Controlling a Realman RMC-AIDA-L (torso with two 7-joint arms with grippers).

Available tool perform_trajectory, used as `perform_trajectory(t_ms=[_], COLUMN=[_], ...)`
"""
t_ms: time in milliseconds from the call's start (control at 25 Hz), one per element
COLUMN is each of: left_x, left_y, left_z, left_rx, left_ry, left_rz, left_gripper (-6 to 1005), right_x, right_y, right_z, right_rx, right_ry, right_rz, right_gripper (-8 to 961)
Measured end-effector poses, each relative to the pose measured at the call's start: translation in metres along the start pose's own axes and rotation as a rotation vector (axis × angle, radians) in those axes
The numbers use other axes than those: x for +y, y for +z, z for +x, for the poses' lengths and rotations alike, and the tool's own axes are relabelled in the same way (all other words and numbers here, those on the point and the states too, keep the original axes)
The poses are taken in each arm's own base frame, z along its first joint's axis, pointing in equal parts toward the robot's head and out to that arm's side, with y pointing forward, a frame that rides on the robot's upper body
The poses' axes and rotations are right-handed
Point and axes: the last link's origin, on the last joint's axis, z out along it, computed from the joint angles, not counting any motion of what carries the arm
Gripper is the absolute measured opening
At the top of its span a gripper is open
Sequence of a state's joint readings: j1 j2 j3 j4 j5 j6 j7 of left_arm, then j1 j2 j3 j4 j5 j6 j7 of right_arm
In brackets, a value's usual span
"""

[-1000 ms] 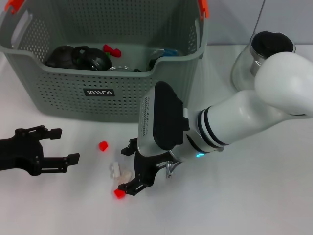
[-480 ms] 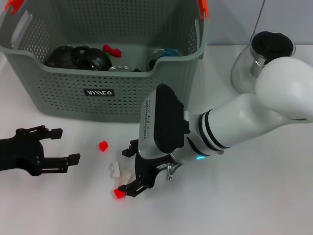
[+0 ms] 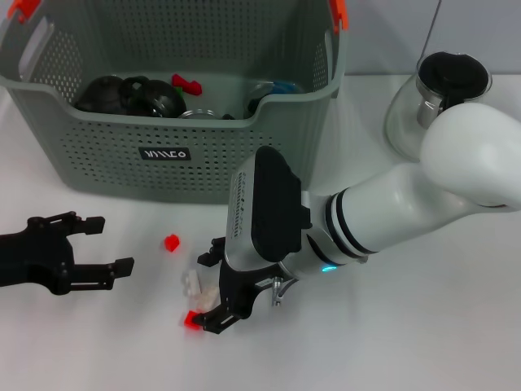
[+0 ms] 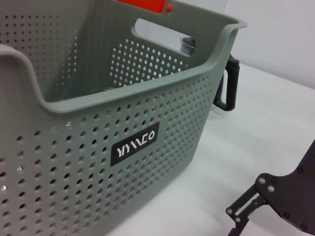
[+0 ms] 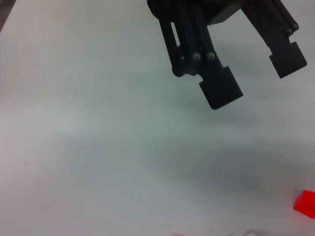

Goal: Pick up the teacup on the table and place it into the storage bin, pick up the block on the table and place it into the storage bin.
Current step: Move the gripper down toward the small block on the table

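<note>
Head view: my right fingers (image 3: 210,287) sit low at bottom centre of the tabletop (image 3: 407,342), spread apart, with a red block (image 3: 190,319) at their lower tip and a pale piece (image 3: 193,283) beside. Another red block (image 3: 171,242) lies left of them. My left fingers (image 3: 96,243) hover open at far left. The storage bin (image 3: 106,147) fills the upper left.

Left wrist view: the storage bin's label faces me.

Right wrist view: my fingers gape at upper right; a red block at the lower right edge.

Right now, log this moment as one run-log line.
right tool: open, low over red block | left tool: open, idle above table | second red block: on table | storage bin: holds dark items
</note>
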State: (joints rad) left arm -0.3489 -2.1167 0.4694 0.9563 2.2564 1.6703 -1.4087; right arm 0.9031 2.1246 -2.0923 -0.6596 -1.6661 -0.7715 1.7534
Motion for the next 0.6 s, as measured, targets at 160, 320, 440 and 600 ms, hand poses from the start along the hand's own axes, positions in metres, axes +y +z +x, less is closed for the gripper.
perform_trajectory(t_ms=[160,320,440,600], left_x=[0.0001,0.0003,0.0003,0.0002], left_y=[0.0000,-0.0003,-0.0003,0.0001], left_z=[-0.0003,-0.0009,-0.0009,-0.0002], left_rx=[0.000,0.000,0.000,0.000], left_ry=[0.000,0.002,0.005,0.007], left_rz=[0.000,0.000,0.000,0.000], left_gripper=[887,887,886,886], right_x=[0.0000,-0.0001,-0.0002,-0.0003], right_y=[0.0000,0.0000,0.0000,0.0001], right_z=[-0.0002,0.0002,0.0010,0.0019], right_rx=[0.000,0.001,0.003,0.005], right_ry=[0.005,0.010,0.013,0.016], right_rz=[0.000,0.000,0.000,0.001], right_gripper=[927,908,847,694])
